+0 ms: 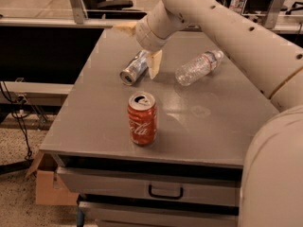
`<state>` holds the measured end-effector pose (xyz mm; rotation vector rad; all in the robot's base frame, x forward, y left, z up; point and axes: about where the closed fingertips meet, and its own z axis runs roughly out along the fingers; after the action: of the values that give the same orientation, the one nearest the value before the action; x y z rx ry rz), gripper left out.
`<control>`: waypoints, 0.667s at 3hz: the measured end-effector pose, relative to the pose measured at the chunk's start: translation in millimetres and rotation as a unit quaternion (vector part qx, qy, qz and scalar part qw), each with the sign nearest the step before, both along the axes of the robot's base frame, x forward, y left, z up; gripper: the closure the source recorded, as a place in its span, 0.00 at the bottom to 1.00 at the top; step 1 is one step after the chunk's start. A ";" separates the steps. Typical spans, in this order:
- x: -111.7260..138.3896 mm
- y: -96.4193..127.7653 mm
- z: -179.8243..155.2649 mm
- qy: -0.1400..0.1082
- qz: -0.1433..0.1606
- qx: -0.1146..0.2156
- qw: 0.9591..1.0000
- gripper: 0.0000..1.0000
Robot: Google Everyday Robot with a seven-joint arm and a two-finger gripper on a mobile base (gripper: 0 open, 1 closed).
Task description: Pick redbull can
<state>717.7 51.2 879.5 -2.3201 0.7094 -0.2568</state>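
Redbull can (134, 67): on its side, back-left of the worktop (203, 126), near end pointing front-left. My end effector (137, 48) hangs over it, spread wide, gripping nothing. One finger (155, 64) points down just beside the can's right flank.

Doing it well, as I judge: straddle the can across its width, lower, close gently. It is round and shiny, so likely to roll. Stay off the plastic bottle (198, 67), also lying down, and the upright red can (142, 118).

Hidden: the can's far end, under my wrist. Unclear whether that finger touches the can.
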 end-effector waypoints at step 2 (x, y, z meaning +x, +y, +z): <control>0.8 -0.3 -6.7 0.005 0.015 -0.016 1.000 0.49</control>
<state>718.5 50.9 872.8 -2.3616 0.6790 -0.2455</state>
